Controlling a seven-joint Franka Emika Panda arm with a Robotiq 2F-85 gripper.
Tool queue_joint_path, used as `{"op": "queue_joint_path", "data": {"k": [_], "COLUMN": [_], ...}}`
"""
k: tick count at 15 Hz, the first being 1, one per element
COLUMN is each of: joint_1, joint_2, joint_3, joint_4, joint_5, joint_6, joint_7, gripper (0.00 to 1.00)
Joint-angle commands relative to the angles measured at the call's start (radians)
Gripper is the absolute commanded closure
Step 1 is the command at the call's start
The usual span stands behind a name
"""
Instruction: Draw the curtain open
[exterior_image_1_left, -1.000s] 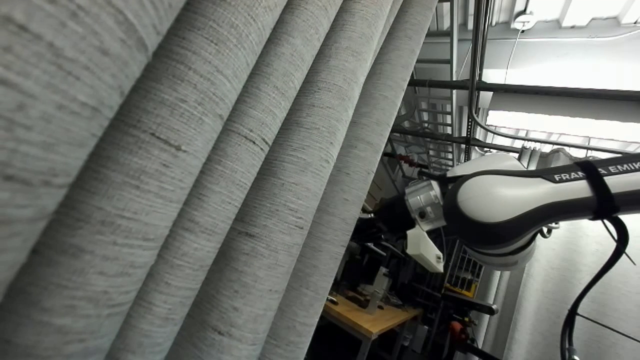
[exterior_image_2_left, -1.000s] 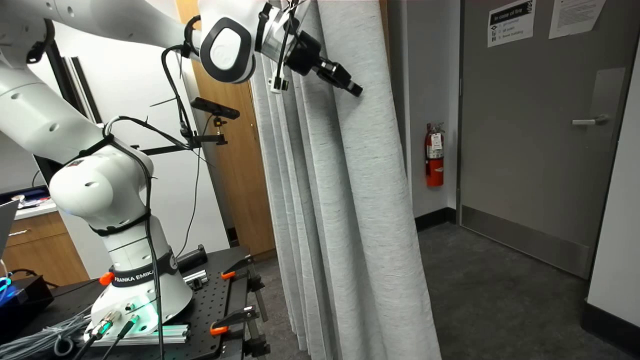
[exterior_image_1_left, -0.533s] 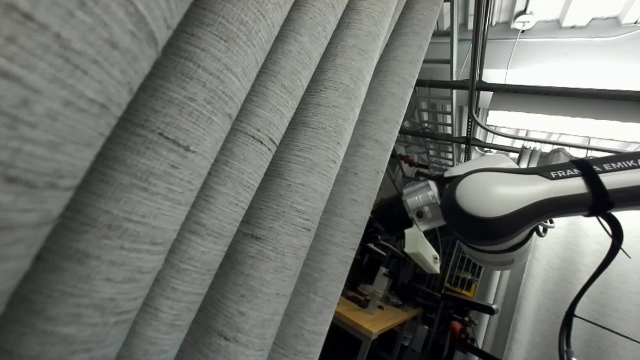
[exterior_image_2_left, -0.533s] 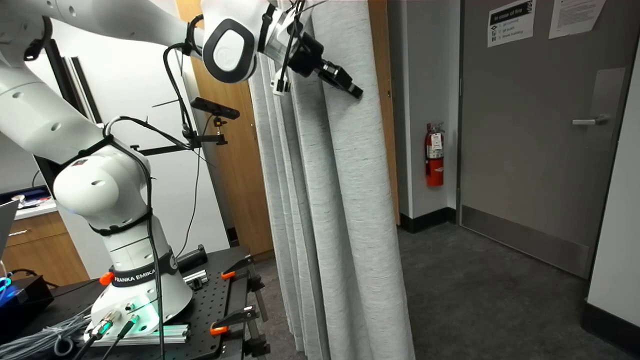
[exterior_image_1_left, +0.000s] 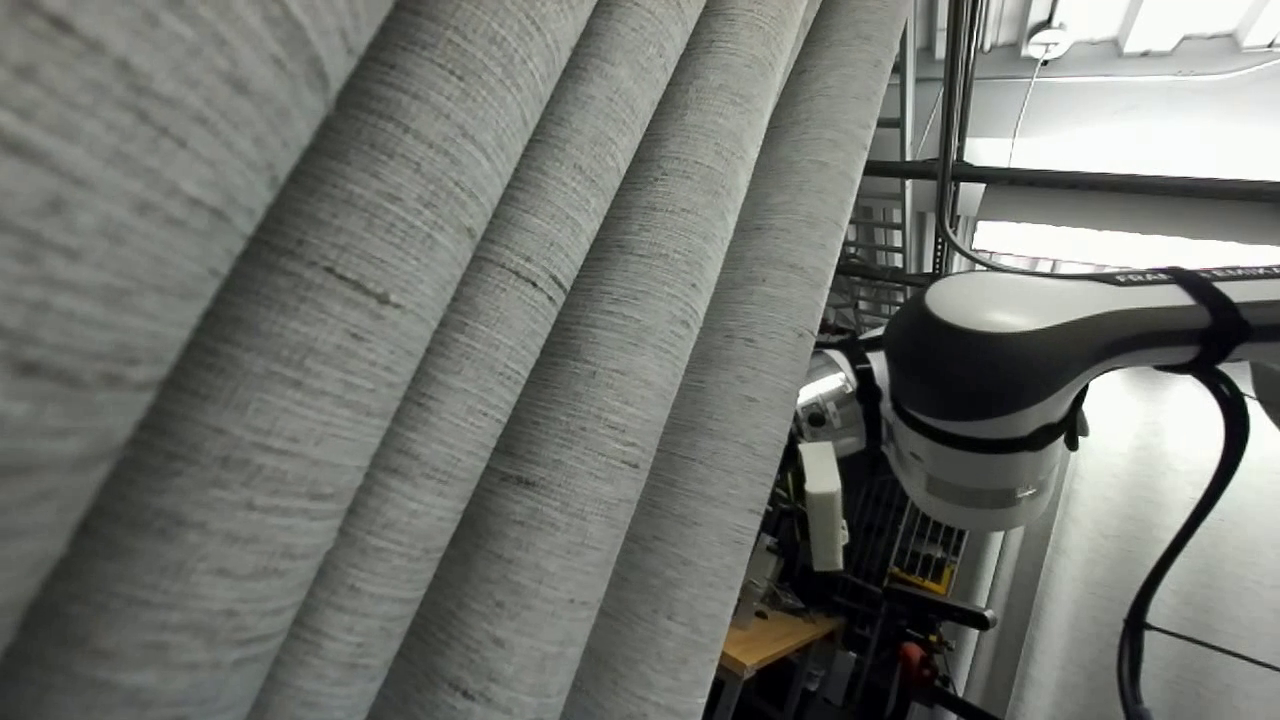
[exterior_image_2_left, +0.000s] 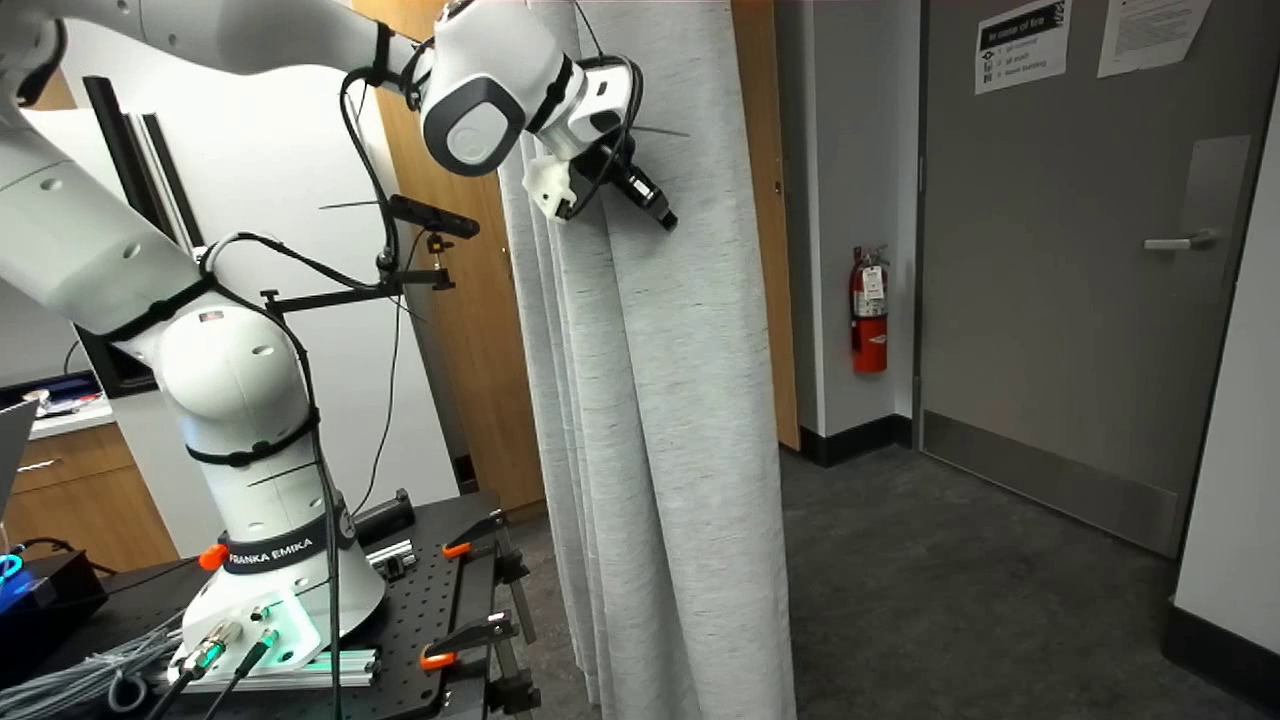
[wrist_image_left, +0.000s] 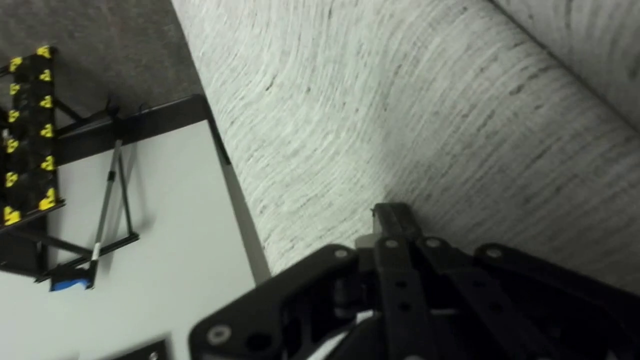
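Place: light-grey pleated curtain (exterior_image_2_left: 690, 430) is hanging beyond the edge of the bench (exterior_image_2_left: 413, 608) where clamps (exterior_image_2_left: 474, 637) are sitting | State: fingers (wrist_image_left: 406, 220) are pressing together, apparently touching cloth, no fold showing between | Why: tips are probably serving to sweep pleats aside

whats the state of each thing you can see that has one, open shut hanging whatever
Curtain, hanging in deep folds, open space past one edge
Gripper, shut, at the curtain; whether it pinches it is unclear
Door, shut
Drawer, shut
Fire extinguisher, upright on the wall
Notices, stuck to the door
Arm, raised and bent
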Motion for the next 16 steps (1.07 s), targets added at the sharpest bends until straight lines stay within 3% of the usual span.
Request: {"op": "queue_joint_path", "data": {"k": [1,7,16], "joint_1": [0.106,0.142,0.059], "joint_2": [-0.004,-0.007,-0.034], "joint_3": [-0.038,-0.019,0.117], "joint_4": [0.035,0.052,0.044], "joint_5": [0.131,0.277,0.493], "joint_6": [-0.086,-0.219,-0.393], "joint_7": [-0.116,-0.261,-0.355], "gripper": [1.00,1.00,1.00]}}
